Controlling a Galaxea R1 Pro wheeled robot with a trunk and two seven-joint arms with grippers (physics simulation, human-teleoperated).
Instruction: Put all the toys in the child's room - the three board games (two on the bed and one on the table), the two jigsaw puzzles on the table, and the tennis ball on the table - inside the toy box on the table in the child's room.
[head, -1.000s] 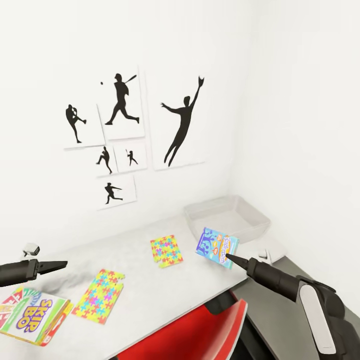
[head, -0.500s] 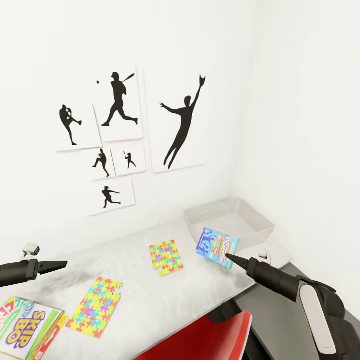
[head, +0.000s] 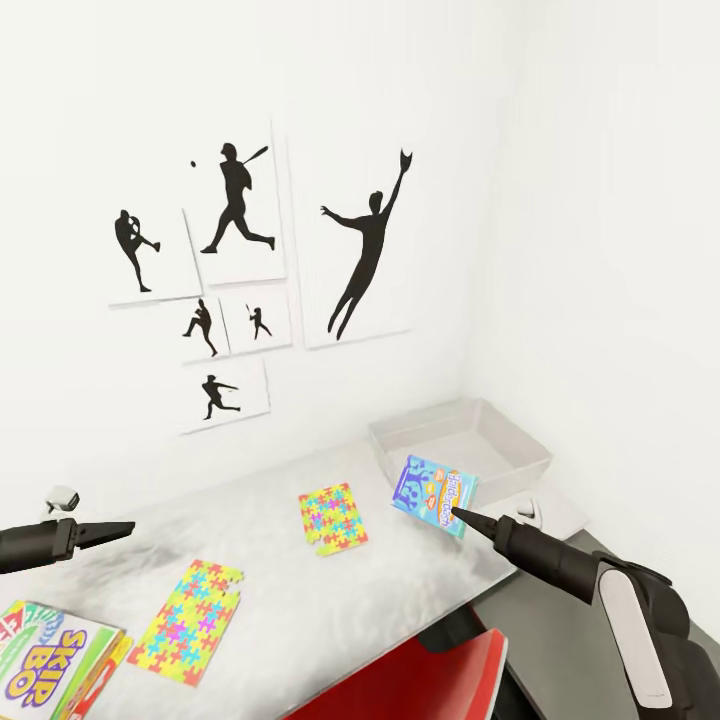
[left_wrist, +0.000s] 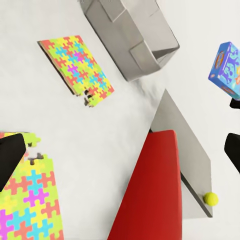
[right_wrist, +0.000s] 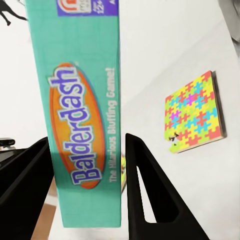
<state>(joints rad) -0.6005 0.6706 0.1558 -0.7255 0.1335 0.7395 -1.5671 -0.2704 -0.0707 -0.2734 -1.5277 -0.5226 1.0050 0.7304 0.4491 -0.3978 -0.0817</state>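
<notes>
My right gripper (head: 458, 513) is shut on a blue Balderdash board game (head: 434, 490), held tilted in the air just in front of the light grey toy box (head: 460, 445). In the right wrist view its teal side (right_wrist: 85, 110) sits between both fingers. Two jigsaw puzzles (head: 333, 517) (head: 193, 621) lie flat on the table (head: 270, 560). A Skip-Bo board game (head: 55, 665) rests at the table's near left. My left gripper (head: 128, 527) hovers open above that end. The tennis ball (left_wrist: 210, 199) lies on the dark grey corner section. The bed is out of view.
A red chair (head: 400, 680) is pushed in under the table's front edge, between my arms. Black sports silhouette prints (head: 240, 270) hang on the white wall behind the table. The toy box stands in the corner, close to the right wall.
The whole view has shifted a little: prints, puzzles and Skip-Bo box slid left and down in the picture. Both arms keep their places in view, the blue box still gripped.
</notes>
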